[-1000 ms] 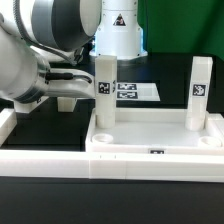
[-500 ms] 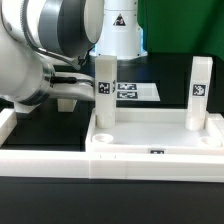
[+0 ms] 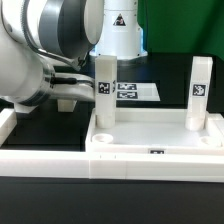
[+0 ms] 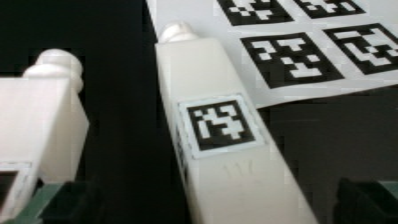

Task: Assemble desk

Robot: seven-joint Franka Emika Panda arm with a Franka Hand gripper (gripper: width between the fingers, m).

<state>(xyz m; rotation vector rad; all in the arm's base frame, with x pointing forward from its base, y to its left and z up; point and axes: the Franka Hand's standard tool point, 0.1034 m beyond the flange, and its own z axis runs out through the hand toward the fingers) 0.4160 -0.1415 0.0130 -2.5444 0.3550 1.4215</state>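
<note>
- Wrist view: a loose leg, at the marker board's edge, is straddled by wide-open, empty jaws, likely for pickup.
- Two upright legs are already socketed in the tabletop.

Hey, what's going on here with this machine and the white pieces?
A robot arm is putting a small white desk together. One leg stands upright in the tabletop, and a second leg does too. The gripper is open, with a finger on either side of a tagged leg but not squeezing it. A neighbouring leg sits alongside.
</note>
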